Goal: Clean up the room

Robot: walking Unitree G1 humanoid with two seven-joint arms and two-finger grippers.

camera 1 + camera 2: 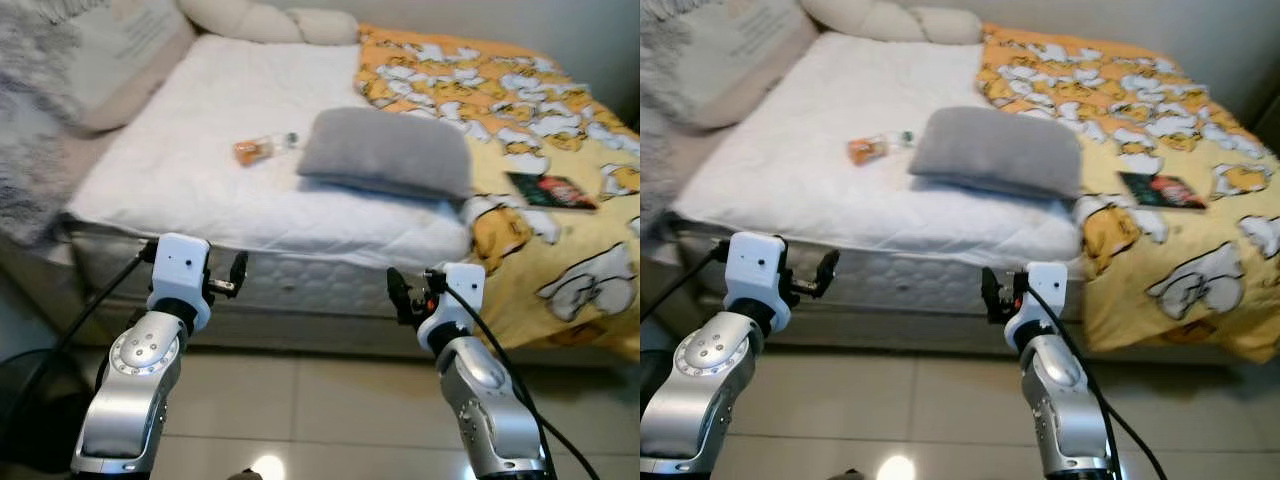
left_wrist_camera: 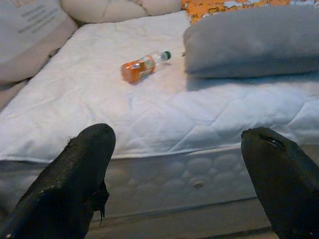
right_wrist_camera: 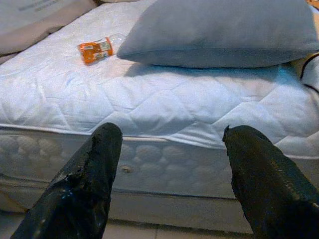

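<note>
Head view: orange bottle (image 1: 263, 147) on far white mattress (image 1: 180, 190), left of grey pillow (image 1: 388, 153); book (image 1: 551, 190) right on yellow blanket (image 1: 520, 100).
Left wrist: left gripper (image 2: 182, 184) wide open, empty.
Right wrist: right gripper (image 3: 172, 184) wide open, empty.
Risk: round bottle may roll when nudged. Label unreadable.

1. A small clear plastic bottle with an orange label (image 1: 262, 148) lies on its side on the white mattress, near the grey pillow.
2. A dark book (image 1: 551, 191) lies flat on the yellow patterned blanket.
</note>
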